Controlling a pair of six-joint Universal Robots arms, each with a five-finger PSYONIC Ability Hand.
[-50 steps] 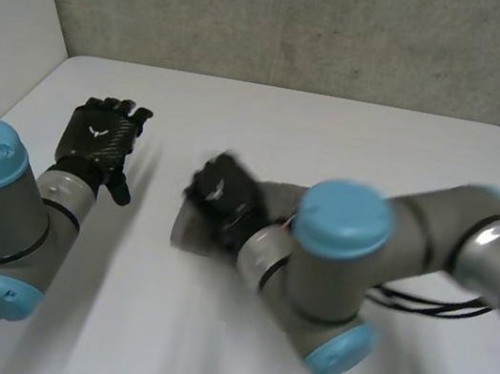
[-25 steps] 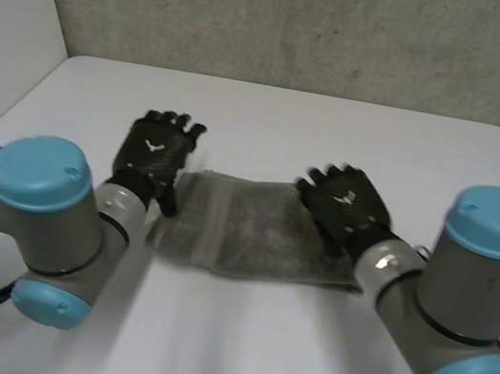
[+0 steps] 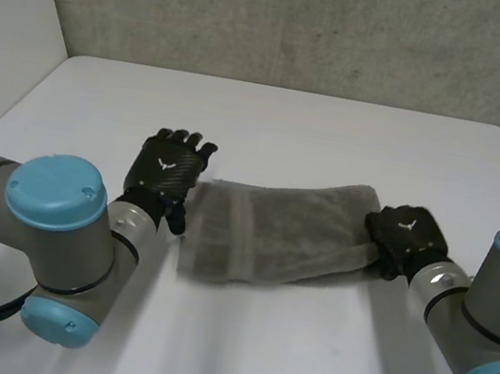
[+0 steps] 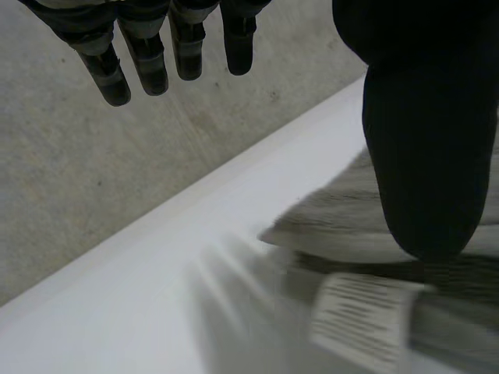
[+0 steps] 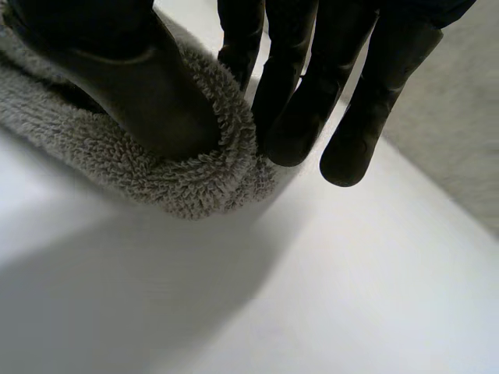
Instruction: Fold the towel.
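The grey towel (image 3: pixel 281 233) lies along 9 to 3 o'clock. The right robot hand (image 3: pixel 403 235) pinches its 3 o'clock end. The left robot hand (image 3: pixel 168 171), fingers straight and empty, is at its 9 o'clock end.

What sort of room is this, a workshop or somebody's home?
Most likely a robotics lab or test room: a bare white table, a rough concrete-looking wall behind it, and a grey towel laid out for practice.

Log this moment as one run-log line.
towel: grey, folded, lying on table | left hand: open, at one end | right hand: pinching the other end
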